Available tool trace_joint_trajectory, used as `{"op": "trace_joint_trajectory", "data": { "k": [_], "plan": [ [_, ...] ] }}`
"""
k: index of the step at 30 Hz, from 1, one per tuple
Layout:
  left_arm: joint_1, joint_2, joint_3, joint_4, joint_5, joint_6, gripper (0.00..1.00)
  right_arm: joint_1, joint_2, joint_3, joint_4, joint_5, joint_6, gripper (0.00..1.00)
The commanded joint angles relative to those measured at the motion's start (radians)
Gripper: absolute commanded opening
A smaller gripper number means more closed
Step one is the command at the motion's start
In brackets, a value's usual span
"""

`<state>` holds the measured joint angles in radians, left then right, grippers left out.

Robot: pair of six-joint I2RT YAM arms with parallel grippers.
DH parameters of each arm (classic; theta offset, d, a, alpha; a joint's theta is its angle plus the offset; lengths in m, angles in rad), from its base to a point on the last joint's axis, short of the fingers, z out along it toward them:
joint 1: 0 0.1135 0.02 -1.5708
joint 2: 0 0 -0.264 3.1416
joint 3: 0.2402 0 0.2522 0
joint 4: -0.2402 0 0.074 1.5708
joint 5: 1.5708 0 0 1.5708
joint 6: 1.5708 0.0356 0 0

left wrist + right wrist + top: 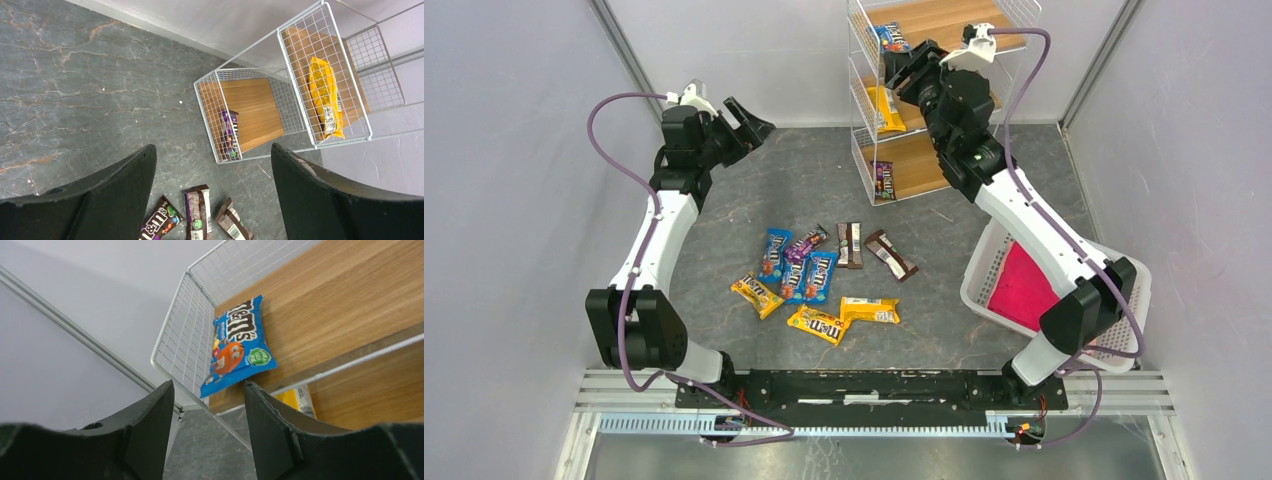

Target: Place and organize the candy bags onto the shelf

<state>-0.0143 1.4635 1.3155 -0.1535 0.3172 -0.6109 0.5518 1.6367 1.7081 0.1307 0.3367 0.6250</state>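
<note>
While the right gripper [902, 68] hangs at the near left corner of the shelf's [919, 165] top tier, its 2 curved black fingers stand apart with nothing between them. Just beyond them in the right wrist view, a glossy blue bag [239, 347] lies flat on the pale wood-grain board, its left edge against the white wire mesh side. The shelf stands at the far edge of the table [824, 170], a grey surface veined like stone.

On the middle tier a yellow bag [325, 97] lies lengthwise along the left mesh. On the bottom tier a purple bag [230, 135] rests at the near left corner, also against the mesh.

To the far left, well apart from the shelf, the left gripper [749, 125] is raised above the table. Its 2 matte black fingers are spread wide and hold nothing.

Near the table's middle the loose bags [819, 277] lie in a scattered cluster: 3 blue and 1 purple overlapping, 2 dark brown ones side by side to the right, and 3 yellow ones along the near side. All are flat, shiny and crinkled.

At the right, a white plastic lattice basket [984, 270] sits tilted under the right arm, with a pink cloth [1022, 285] inside.
</note>
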Motion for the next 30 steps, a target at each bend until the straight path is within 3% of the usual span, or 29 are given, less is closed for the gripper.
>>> {"op": "trace_joint_trajectory", "data": {
  "k": [1,3,5,8,10,18,24,30],
  "plan": [
    [0.005,0.004,0.01,0.047,0.02,-0.032,0.9,-0.011,-0.077,-0.058,0.02,0.0,-0.026,0.6],
    [0.005,0.004,0.01,0.047,0.02,-0.032,0.9,-0.019,-0.089,-0.079,0.025,0.009,-0.026,0.58],
    [0.005,0.004,0.011,0.047,0.019,-0.03,0.9,-0.026,-0.1,-0.091,0.018,-0.019,-0.024,0.49],
    [0.005,0.002,0.011,0.046,0.02,-0.029,0.9,-0.023,-0.155,-0.136,0.02,-0.157,-0.091,0.49],
    [0.005,0.0,0.013,0.046,0.024,-0.027,0.91,-0.003,-0.229,-0.221,0.023,-0.204,-0.16,0.52],
    [0.004,-0.014,0.004,0.069,0.054,-0.046,0.93,0.096,-0.524,-0.719,0.064,-0.371,-0.344,0.83],
    [-0.014,-0.008,0.002,0.068,0.042,-0.035,0.93,0.188,-0.465,-0.838,-0.067,-0.52,-0.476,0.9],
    [-0.072,-0.016,0.017,0.04,0.01,0.002,0.94,0.2,-0.367,-0.966,-0.128,-0.641,-0.285,0.9]
  ]
}}
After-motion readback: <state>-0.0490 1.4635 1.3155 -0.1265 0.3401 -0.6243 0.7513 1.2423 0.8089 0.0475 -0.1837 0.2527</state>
